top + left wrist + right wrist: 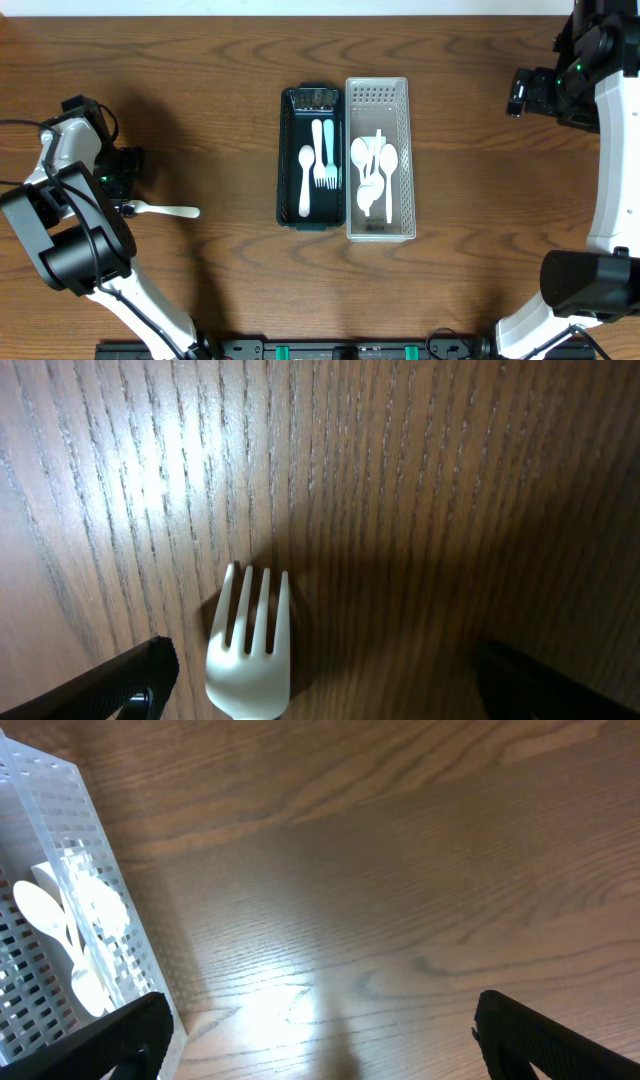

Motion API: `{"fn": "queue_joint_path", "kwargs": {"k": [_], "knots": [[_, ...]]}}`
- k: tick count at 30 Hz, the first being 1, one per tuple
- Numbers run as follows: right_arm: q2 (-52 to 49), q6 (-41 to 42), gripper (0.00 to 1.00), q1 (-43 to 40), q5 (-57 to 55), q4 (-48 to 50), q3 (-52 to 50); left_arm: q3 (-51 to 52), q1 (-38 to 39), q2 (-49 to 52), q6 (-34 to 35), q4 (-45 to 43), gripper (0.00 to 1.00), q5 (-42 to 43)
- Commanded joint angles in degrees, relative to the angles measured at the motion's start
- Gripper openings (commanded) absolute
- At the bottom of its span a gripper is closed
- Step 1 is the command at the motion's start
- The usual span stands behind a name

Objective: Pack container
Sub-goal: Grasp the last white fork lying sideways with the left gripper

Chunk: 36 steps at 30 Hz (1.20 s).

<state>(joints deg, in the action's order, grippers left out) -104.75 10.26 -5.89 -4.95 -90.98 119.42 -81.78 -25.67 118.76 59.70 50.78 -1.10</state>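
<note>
Seen from above, two boxes stand side by side in the middle of the table (200, 80). One is a dark bin (283, 190) with one spoon (306, 180) and, it seems, two forks (322, 155) laid in it. The other is a white basket (377, 88) with a pile of spoons (375, 165). One white fork (165, 211) lies out on the wood, far to the left and well apart from both boxes. Its prongs are tucked under the left gripper (124, 190), and its handle points toward the boxes. The right gripper (522, 92) is parked at the far right, well away from everything.

From the left wrist, the prongs are seen flat on the wood between the two black fingers (120, 680). The fingers are spread wide and the fork is not touched by either one. Nothing is held.

From the right wrist, the two fingers are also spread wide, with only wood between them. Nothing is held there. A corner of the white basket, with spoons inside, is seen at the left edge.

The step in hand looks to be the picking up of the one fork not yet packed. For the next move, the left fingers need to be brought down around it and squeezed shut. Then it can be lifted and carried to the dark bin, where the other forks are kept. The fork is thin and flat, so a low, careful pinch is called for.
</note>
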Motion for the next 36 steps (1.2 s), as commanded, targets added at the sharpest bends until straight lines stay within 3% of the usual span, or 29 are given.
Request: {"fn": "queue_joint_path", "kwargs": {"k": [1,26,36], "knots": [[-0.3,0.9,0.99,-0.6,-0.6,0.0,-0.2,0.2,0.0,2.8,-0.8,0.0,0.99,0.7],[-0.3,0.8,0.99,-0.6,-0.7,-0.1,-0.2,10.6,0.0,3.4,-1.2,-3.4,1.00,0.7],[-0.3,0.8,0.99,-0.6,-0.9,-0.1,-0.2,13.0,0.0,3.4,-0.9,-3.6,0.95,0.7]]}}
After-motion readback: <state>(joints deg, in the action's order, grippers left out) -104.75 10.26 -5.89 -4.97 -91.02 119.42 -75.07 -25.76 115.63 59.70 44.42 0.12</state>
